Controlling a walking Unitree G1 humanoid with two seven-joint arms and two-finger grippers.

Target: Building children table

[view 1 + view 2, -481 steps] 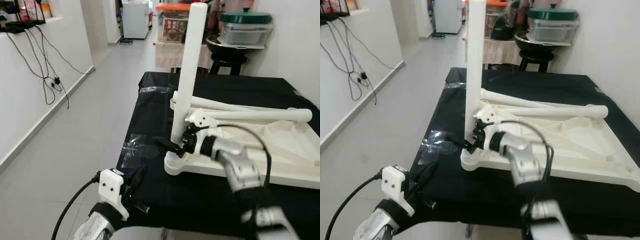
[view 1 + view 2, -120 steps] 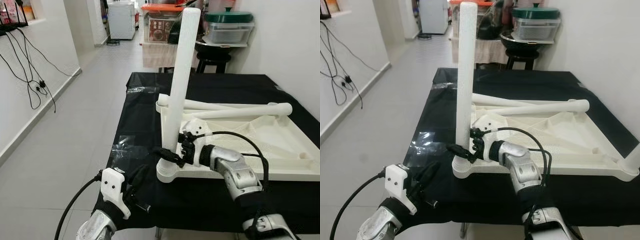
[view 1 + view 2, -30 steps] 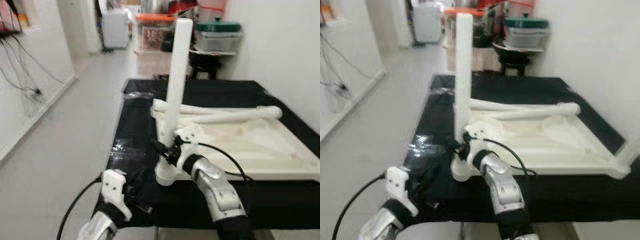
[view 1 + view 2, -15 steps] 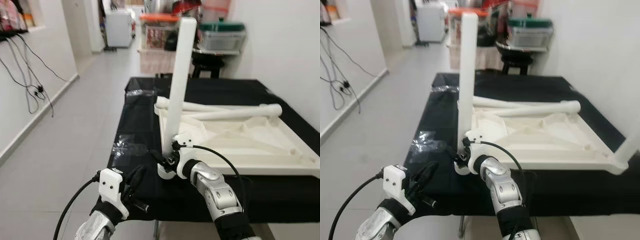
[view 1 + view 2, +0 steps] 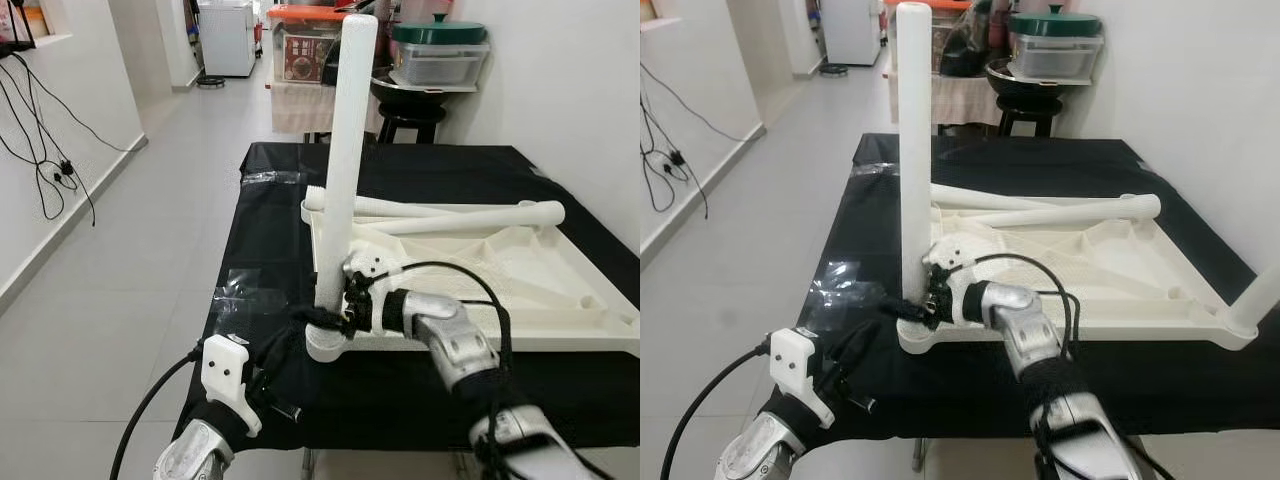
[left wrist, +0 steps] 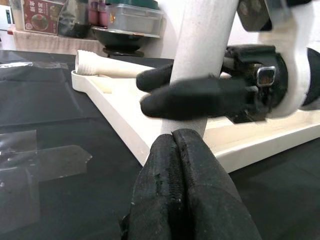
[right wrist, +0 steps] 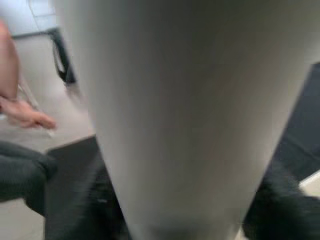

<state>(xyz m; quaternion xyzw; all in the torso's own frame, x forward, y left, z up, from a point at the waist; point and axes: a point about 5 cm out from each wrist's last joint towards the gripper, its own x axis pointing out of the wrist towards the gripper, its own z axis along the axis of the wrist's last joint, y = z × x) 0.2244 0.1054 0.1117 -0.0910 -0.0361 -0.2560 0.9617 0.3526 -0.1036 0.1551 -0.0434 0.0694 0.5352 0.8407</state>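
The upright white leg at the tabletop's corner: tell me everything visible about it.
The upright white leg is a long round tube of matte white plastic with a rounded top, standing nearly vertical. Its foot sits in the round corner socket of the upturned white tabletop, which lies on the black-covered table. The right pincer is shut on its lowest part, just above the socket. The left pincer, fingers closed, points at its base without touching it. Two more legs lie flat behind it.

Our right gripper [image 5: 322, 316] reaches toward nine o'clock, fingers clamped; our left gripper [image 6: 186, 165], fingers pressed together, points toward one o'clock.
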